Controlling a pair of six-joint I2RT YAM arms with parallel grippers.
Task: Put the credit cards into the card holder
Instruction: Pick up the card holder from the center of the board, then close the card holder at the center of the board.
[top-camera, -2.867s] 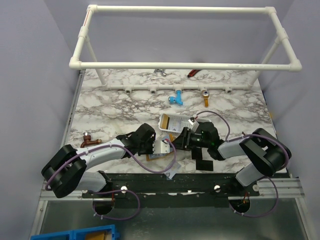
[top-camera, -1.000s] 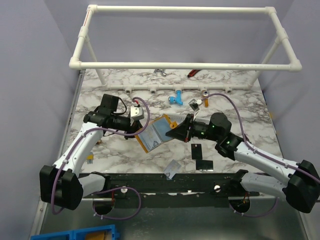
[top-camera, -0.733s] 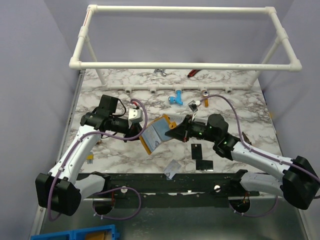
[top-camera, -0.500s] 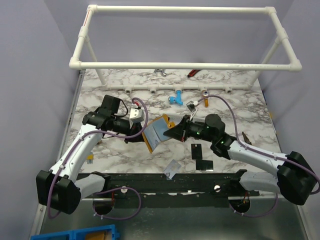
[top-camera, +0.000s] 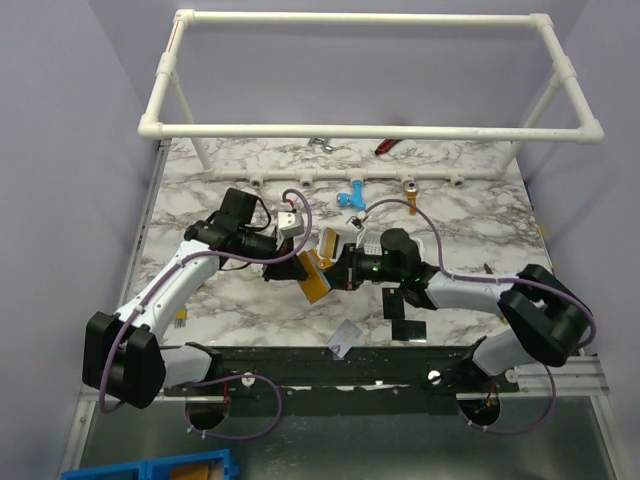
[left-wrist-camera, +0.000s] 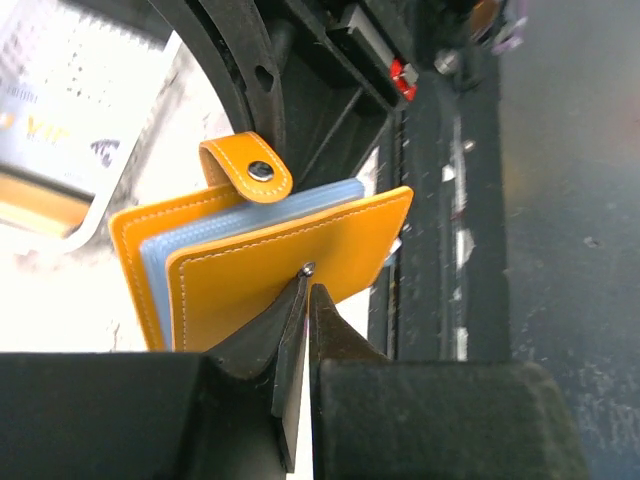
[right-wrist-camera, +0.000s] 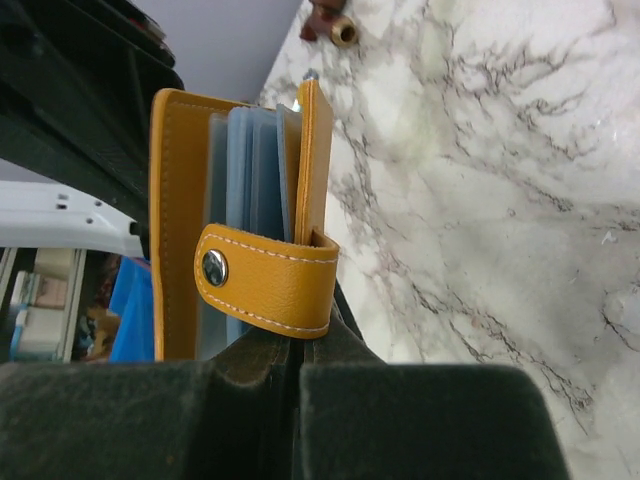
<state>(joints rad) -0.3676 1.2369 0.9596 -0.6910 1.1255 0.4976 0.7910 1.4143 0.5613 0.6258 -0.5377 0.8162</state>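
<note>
The card holder (top-camera: 313, 277), an orange snap wallet with blue plastic sleeves, hangs above the table between both grippers, folded almost closed. My left gripper (top-camera: 298, 266) is shut on the edge of its front cover (left-wrist-camera: 290, 262) by the snap stud. My right gripper (top-camera: 338, 272) is shut on the other cover, just under the strap (right-wrist-camera: 262, 279). Two black credit cards (top-camera: 392, 300) (top-camera: 408, 328) and a silvery one (top-camera: 347, 338) lie flat on the marble in front of the right arm. Another pale card (left-wrist-camera: 55, 130) lies in the white basket.
The white mesh basket (top-camera: 352, 240) sits right behind the grippers. Further back lie a blue fitting (top-camera: 351, 197), a brass fitting (top-camera: 410, 190) and a red-handled tool (top-camera: 385, 146) under the white pipe frame (top-camera: 370, 131). A black rail (top-camera: 330, 362) runs along the near edge.
The wallet, held spread open a second ago, is now folded nearly closed. Both grippers have come together toward the middle, in front of the basket.
</note>
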